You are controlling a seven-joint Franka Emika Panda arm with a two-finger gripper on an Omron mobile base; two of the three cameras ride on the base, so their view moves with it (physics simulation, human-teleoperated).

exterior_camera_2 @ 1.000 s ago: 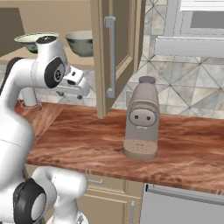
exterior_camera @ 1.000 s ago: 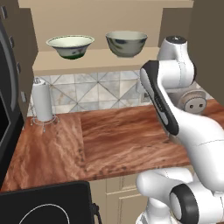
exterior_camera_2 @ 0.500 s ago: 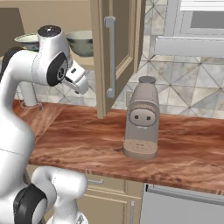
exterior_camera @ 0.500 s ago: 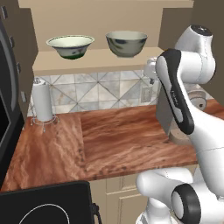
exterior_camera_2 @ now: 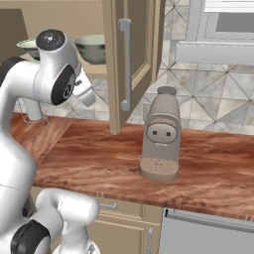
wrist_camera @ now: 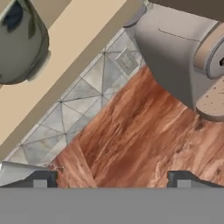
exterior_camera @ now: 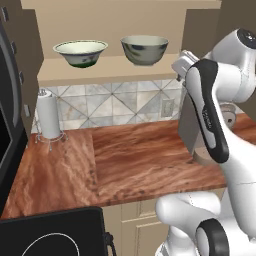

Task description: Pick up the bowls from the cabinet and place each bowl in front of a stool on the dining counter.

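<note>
Paper-towel roll [exterior_camera: 48, 116] on the tabletop [exterior_camera: 130, 160], left of and below the cabinet [exterior_camera: 107, 70] shelf; on that shelf, wide bowl [exterior_camera: 80, 52] left, deeper bowl [exterior_camera: 145, 49] right, both upright, rims up. Right of them: open cabinet door [exterior_camera_2: 130, 59], then coffee machine [exterior_camera_2: 159, 134]. Tool [wrist_camera: 113, 179] empty, fingers [wrist_camera: 40, 178] apart.

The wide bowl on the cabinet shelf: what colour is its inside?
Cream to pale green, best seen in the left base view.
</note>
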